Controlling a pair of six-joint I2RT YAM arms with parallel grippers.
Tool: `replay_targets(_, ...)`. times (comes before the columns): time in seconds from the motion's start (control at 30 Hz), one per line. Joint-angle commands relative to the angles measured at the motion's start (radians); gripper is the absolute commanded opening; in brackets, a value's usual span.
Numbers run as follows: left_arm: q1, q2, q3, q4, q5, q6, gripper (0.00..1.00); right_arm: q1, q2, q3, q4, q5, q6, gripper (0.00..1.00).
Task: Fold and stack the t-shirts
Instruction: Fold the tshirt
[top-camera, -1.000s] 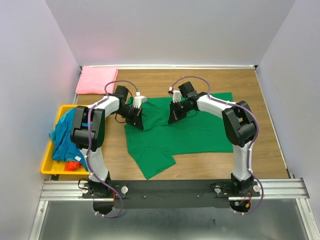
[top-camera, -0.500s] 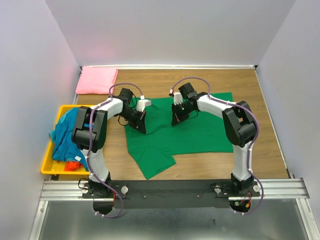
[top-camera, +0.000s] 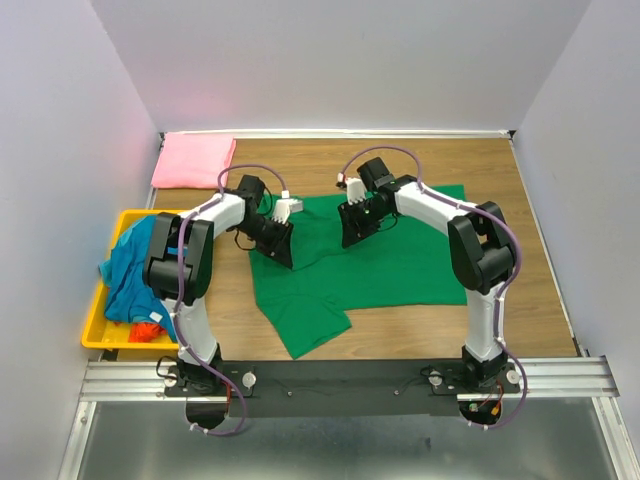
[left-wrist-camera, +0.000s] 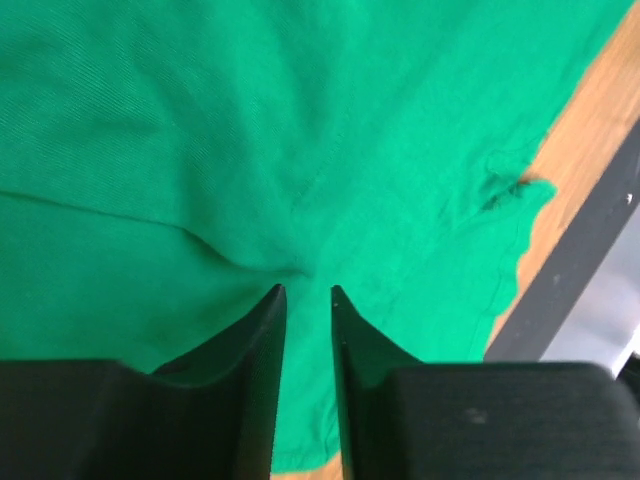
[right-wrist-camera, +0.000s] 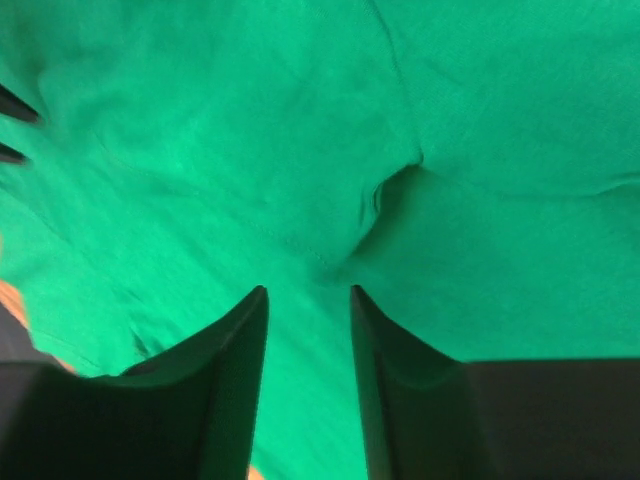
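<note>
We see a bright green soft-cloth t-shirt (top-camera: 400, 262) spread flat across the middle of the wooden table (top-camera: 480, 160), with one flap jutting toward 7 o'clock near the arms' bases. Both claws work its far-left part.

The left gripper (top-camera: 279, 248) points down at the shirt's 9 o'clock edge. In the left wrist view its jaws (left-wrist-camera: 305, 290) stand slightly parted, with the tips at a small pucker where creases in the green cloth (left-wrist-camera: 300, 120) meet and nothing clamped between them.

The right gripper (top-camera: 352, 228) hangs over the shirt toward 11 o'clock. Its jaws (right-wrist-camera: 307, 290) are apart too, wider than the left pair, and they hold nothing. A fold with a dark hollow lies just beyond the tips in the green cloth (right-wrist-camera: 250, 110).

A pink folded t-shirt (top-camera: 193, 160) sits well apart in the table's 10 o'clock corner. At 8 o'clock, a yellow plastic bin (top-camera: 97, 338) holds a crumpled teal-blue t-shirt (top-camera: 125, 265) that spills over its rim, and a scrap of orange-red cloth (top-camera: 148, 330) shows beneath it.
</note>
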Motion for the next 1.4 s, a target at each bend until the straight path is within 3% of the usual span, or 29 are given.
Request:
replay_targets(0.0, 0.034, -0.074, 0.067, -0.095, 0.064, 0.110, 0.34, -0.014, -0.050, 0.021, -0.116, 0.006, -0.090, 0.50)
replay_targets(0.07, 0.059, -0.097, 0.111, -0.099, 0.069, 0.108, 0.35, -0.053, -0.091, 0.015, -0.145, -0.012, -0.127, 0.56)
replay_targets(0.17, 0.062, -0.110, 0.174, -0.013, 0.008, 0.023, 0.37, -0.144, -0.139, 0.013, -0.166, 0.004, -0.176, 0.57)
replay_targets(0.27, 0.062, -0.087, 0.236, 0.107, -0.107, -0.080, 0.38, -0.269, -0.126, 0.041, -0.172, 0.061, -0.214, 0.50)
replay_targets(0.47, 0.057, 0.128, 0.412, 0.099, -0.222, -0.117, 0.31, -0.454, 0.003, 0.171, -0.173, 0.168, -0.305, 0.37)
replay_targets(0.63, 0.059, 0.203, 0.457, 0.104, -0.314, -0.117, 0.27, -0.502, 0.098, 0.269, -0.172, 0.230, -0.349, 0.32)
replay_targets(0.93, 0.071, 0.346, 0.565, 0.080, -0.463, -0.106, 0.20, -0.537, 0.223, 0.280, -0.115, 0.374, -0.389, 0.31)
replay_targets(1.2, 0.117, 0.588, 0.921, -0.023, -0.473, -0.060, 0.16, -0.541, 0.362, 0.426, -0.103, 0.392, -0.379, 0.39)
replay_targets(1.37, 0.129, 0.654, 1.133, -0.069, -0.442, -0.010, 0.18, -0.541, 0.393, 0.527, -0.103, 0.333, -0.363, 0.53)
